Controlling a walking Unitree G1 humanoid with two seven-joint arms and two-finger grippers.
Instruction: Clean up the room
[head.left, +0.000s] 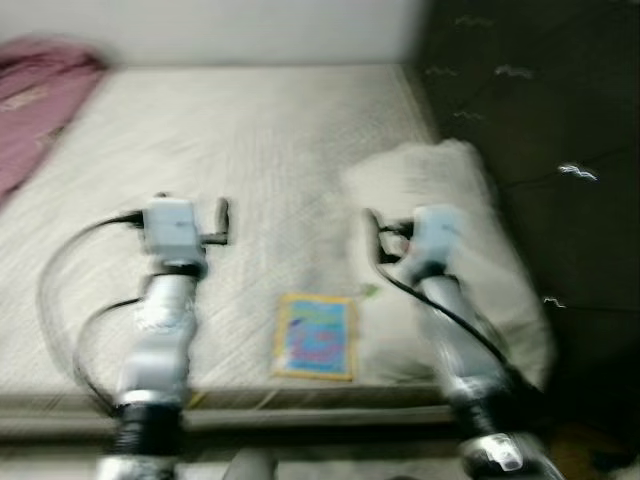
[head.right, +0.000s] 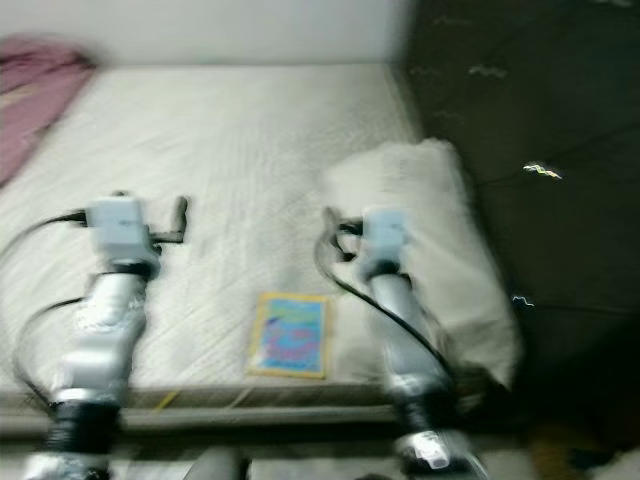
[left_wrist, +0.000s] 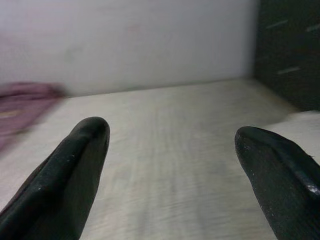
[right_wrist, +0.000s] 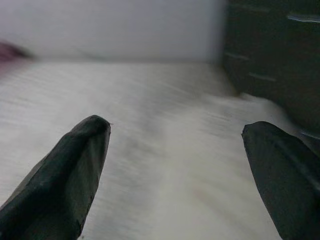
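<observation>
A book (head.left: 315, 336) lies on the bed (head.left: 250, 150), pillow (head.left: 455, 250) at right.

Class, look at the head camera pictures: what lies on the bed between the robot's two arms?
A colourful book lies flat near the bed's front edge, between the left gripper and right gripper. Both eye views show it.

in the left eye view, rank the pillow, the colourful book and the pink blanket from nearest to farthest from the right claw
1. The pillow: cream, on the bed's right side by the dark headboard, directly under and beside the right claw.
2. The colourful book: flat near the bed's front edge, between the two arms.
3. The pink blanket: bunched at the bed's far left corner, across the mattress.
</observation>
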